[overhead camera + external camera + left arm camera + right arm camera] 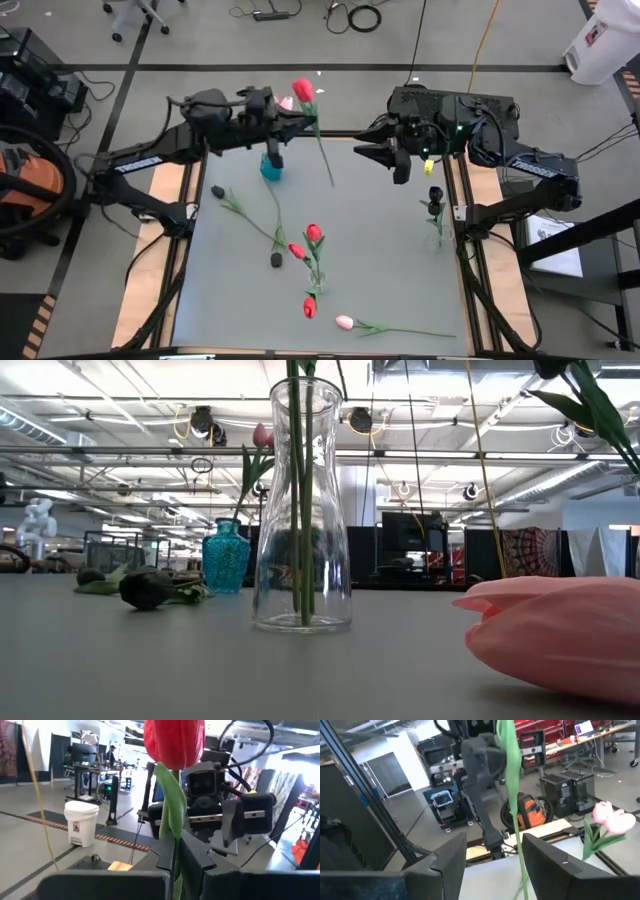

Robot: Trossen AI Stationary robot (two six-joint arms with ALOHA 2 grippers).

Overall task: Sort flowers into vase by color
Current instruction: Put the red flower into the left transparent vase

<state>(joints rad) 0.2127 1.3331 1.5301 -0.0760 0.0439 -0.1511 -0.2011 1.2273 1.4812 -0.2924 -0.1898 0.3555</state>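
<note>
Red tulip (303, 91): light, limp-stemmed; left gripper (300, 122) clamps its stem above the teal vase (271, 166). Right gripper (378, 142) open opposite; best taken mid-stem.

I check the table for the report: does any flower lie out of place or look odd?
Yes. Several flowers lie loose on the table, not in vases: a pink tulip, a red tulip, a black tulip. The left tool holds a red tulip aloft.

In the low view the clear vase's flowers are running out past the top edge, cutting off their heads; the pink tulip (560, 635) close by is lying blurred, cropped at the right; the red tulip (174, 740) is losing its tip above the left wrist view
</note>
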